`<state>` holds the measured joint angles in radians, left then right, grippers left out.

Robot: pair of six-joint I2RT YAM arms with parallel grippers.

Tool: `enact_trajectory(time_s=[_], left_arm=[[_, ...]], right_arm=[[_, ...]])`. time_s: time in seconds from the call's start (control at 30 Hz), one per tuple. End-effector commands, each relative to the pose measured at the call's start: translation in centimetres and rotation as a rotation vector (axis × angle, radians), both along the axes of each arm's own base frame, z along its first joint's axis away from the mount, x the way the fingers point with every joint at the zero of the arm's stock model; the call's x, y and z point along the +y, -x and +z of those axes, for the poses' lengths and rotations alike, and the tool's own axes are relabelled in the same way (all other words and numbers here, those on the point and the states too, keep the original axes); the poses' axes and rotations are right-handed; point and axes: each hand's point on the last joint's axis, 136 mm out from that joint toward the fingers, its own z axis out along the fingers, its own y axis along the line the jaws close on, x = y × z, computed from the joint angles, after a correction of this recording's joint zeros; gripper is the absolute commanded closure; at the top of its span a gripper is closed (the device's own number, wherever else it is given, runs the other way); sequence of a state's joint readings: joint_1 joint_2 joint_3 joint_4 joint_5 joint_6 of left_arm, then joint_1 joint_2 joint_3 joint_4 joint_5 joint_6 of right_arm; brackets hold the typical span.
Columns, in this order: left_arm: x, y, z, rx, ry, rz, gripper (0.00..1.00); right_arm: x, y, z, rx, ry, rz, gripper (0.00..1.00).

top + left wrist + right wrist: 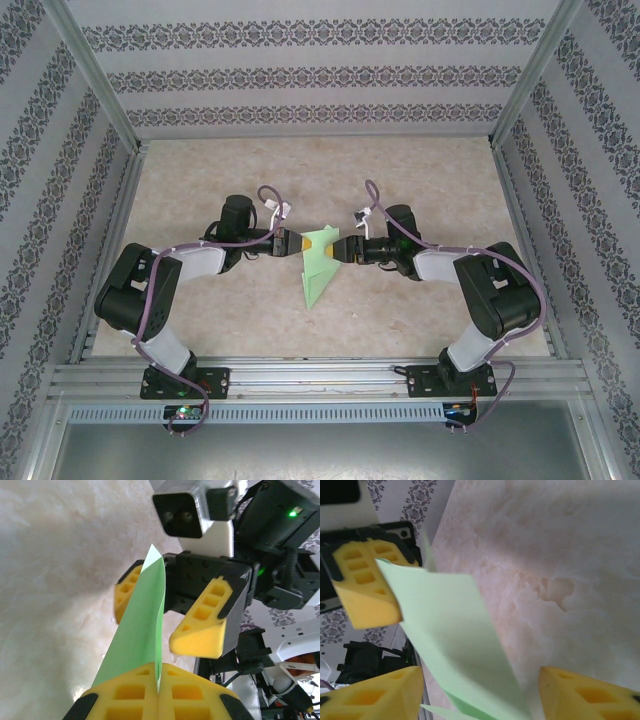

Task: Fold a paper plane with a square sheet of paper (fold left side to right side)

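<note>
The left gripper (pixel 157 692) is closed on the paper (pixel 137 635), with its two yellow fingers pressed together on one end of the folded sheet. It holds the paper over the middle of the table (pixel 200 200), between the two arms. In the top view the sheet is already a narrow pointed shape, with the point toward the arm bases. The right gripper (pixel 479 682) is open. Its fingers (pixel 200 625) stand on both sides of the paper, and in its own camera the sheet passes through the gap between them. Whether one finger already touches the sheet, I cannot tell.

I think the step now is that the right gripper takes its hold on the paper from the other side, so that both arms can work on the next fold. To do it well, the right jaws should close slowly and straight, without moving sideways, because the sheet is thin and will bend away if one finger reaches it first. It is better to close near the crease, where the layers are stiffer, and not on the loose free edge. The left gripper should hold firm and not pull during this, otherwise the paper can slip or tear. The layers should lie flat together before the pinch, since a finger that catches only one layer would open the fold. When the hold is sure, the arms must move together.
</note>
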<state>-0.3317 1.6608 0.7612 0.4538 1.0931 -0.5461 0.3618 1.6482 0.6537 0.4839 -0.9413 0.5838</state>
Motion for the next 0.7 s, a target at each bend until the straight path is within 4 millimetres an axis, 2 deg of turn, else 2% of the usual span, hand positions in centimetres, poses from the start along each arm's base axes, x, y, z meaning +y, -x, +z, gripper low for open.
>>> enact_trajectory(time_s=[0.0,0.3,0.57,0.67], left_arm=[[0.7,-0.4,-0.8,-0.019,-0.046,0.014,1.00],[0.8,-0.5,-1.7,0.002,-0.064,0.026,1.00],[0.9,-0.4,-2.5,0.021,-0.082,0.026,1.00],[1.0,-0.3,-2.8,0.025,-0.090,0.028,1.00]], right_arm=[[0.0,-0.5,2.0,-0.046,-0.036,0.012,0.44],[-0.6,-1.2,2.4,-0.055,-0.012,-0.018,0.56],[-0.4,-2.0,1.2,-0.035,0.029,-0.042,0.71],[-0.2,-2.2,0.7,-0.024,0.045,-0.046,0.81]])
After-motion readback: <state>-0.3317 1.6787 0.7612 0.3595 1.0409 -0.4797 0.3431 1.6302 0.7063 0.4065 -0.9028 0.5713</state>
